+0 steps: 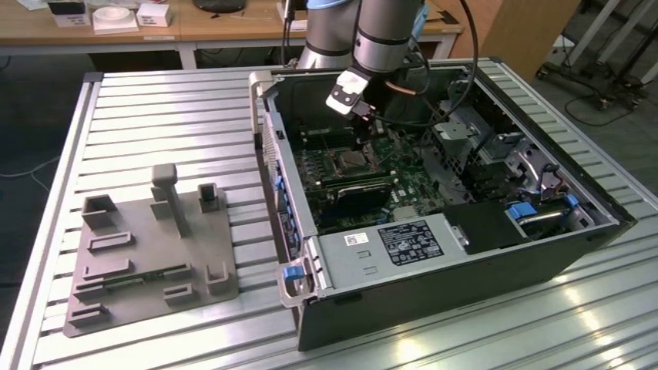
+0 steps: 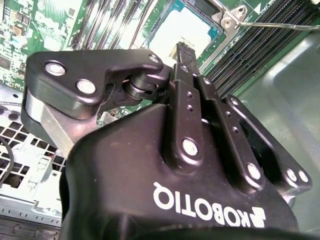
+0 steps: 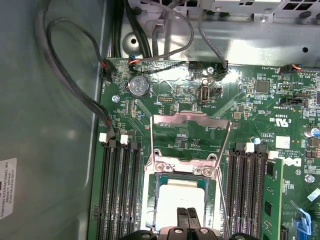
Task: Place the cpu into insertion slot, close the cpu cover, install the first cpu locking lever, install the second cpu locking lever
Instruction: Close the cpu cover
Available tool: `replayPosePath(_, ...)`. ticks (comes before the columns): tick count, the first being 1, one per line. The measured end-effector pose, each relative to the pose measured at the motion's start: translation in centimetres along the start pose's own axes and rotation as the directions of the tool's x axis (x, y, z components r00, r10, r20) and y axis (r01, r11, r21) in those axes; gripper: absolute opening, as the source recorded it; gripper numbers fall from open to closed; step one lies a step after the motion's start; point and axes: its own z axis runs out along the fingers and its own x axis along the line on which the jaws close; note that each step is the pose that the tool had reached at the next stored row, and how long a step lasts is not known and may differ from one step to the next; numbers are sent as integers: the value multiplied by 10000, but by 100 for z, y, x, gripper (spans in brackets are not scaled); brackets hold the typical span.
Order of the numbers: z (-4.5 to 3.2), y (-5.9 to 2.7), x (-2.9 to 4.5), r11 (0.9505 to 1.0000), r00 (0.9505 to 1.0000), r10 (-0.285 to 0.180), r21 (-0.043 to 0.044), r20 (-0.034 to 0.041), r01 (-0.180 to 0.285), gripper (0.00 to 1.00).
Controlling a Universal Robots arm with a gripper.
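The cpu [image 3: 180, 196], a pale silvery square, lies in the insertion slot [image 3: 150, 200] on the green board; it also shows in the second wrist view [image 2: 182, 31]. The cpu cover [image 3: 190, 118] is swung open behind the slot, and the board shows through its window. A thin wire locking lever [image 3: 223, 150] stands raised beside the cover, seen too as a lever [image 2: 280, 25] in the second wrist view. My gripper [image 3: 188, 216] hangs just above the cpu's near edge, fingers shut together with nothing between them. In the exterior view the gripper [image 1: 362, 117] is inside the computer case [image 1: 442, 293].
Long black memory slots [image 3: 122, 190] flank the socket on both sides. Loose cables [image 3: 75, 75] run along the case wall. A grey box with a black label [image 1: 396, 245] sits at the case front. A grey fixture plate [image 1: 144, 247] lies on the slatted table at the exterior view's left.
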Motion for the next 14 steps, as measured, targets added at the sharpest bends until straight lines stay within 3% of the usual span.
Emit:
replayPosePath(8,0,76,-4,10000,10000,0,5,7,0,10)
replayPosePath(14,-184,78,0,10000,10000,0,4,4,0,10)
